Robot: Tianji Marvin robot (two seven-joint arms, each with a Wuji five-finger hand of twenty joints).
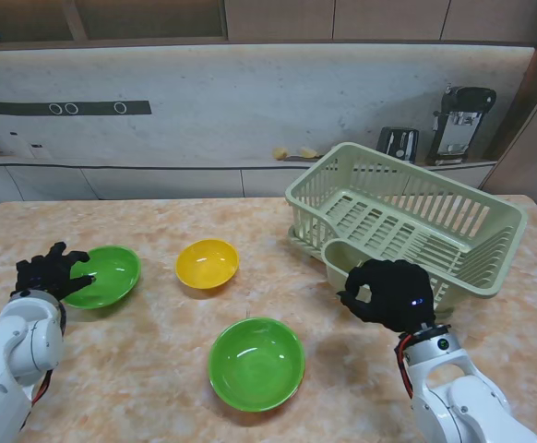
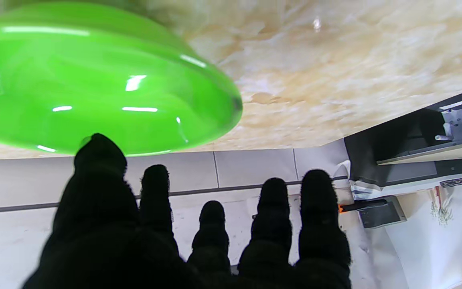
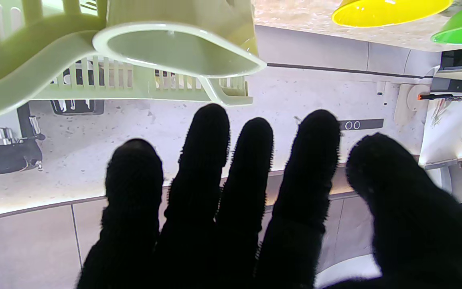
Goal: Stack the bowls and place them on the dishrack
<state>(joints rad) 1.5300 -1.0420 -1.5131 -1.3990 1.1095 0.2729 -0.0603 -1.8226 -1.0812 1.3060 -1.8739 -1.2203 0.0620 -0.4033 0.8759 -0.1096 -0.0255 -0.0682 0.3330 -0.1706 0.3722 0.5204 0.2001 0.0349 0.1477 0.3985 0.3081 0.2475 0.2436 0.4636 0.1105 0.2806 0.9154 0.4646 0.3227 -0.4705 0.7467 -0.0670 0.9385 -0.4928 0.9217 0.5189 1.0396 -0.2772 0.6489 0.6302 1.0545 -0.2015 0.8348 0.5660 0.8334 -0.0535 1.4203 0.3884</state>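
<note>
Bowls on table apart: green (image 1: 102,275) at left hand (image 1: 49,272), fingers (image 2: 157,188) spread, empty; yellow (image 1: 207,263) mid-table; green (image 1: 256,362) nearer; rack (image 1: 407,217) right, beside right hand (image 1: 388,293), fingers (image 3: 205,144) loosely together, empty.

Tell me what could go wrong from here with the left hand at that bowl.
The left hand has only fingertips over the left green bowl's rim, so a lift might tip it or slide it along the table. The right hand hangs beside the dishrack and could bump it.
</note>
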